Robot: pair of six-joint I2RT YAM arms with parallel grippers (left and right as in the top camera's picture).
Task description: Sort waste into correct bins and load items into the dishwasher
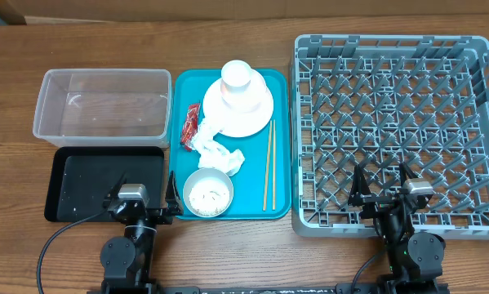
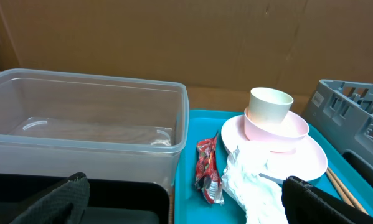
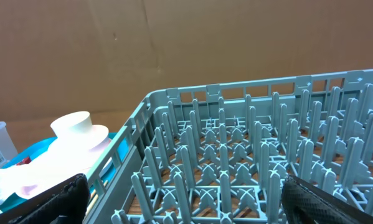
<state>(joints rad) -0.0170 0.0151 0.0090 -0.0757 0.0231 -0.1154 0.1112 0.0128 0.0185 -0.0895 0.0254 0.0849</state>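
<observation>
On the teal tray (image 1: 278,204) lie a round pale plate (image 1: 260,114) with a pink cup and a small white cup (image 1: 237,76) stacked on it, a red wrapper (image 1: 188,126), crumpled white tissue (image 1: 220,153), a white bowl of rice (image 1: 207,193) and wooden chopsticks (image 1: 268,163). The clear tub (image 1: 101,104) and black tray (image 1: 89,184) sit to the left, the grey dish rack (image 1: 395,131) to the right. My left gripper (image 1: 144,206) is open over the black tray's near right corner. My right gripper (image 1: 383,192) is open over the rack's near edge. The left wrist view shows the wrapper (image 2: 206,169), tissue (image 2: 251,180) and cups (image 2: 270,109).
The wooden table (image 1: 15,163) surrounds everything. A brown cardboard wall (image 2: 174,37) stands behind the table. The rack's upright pegs (image 3: 248,162) fill the right wrist view.
</observation>
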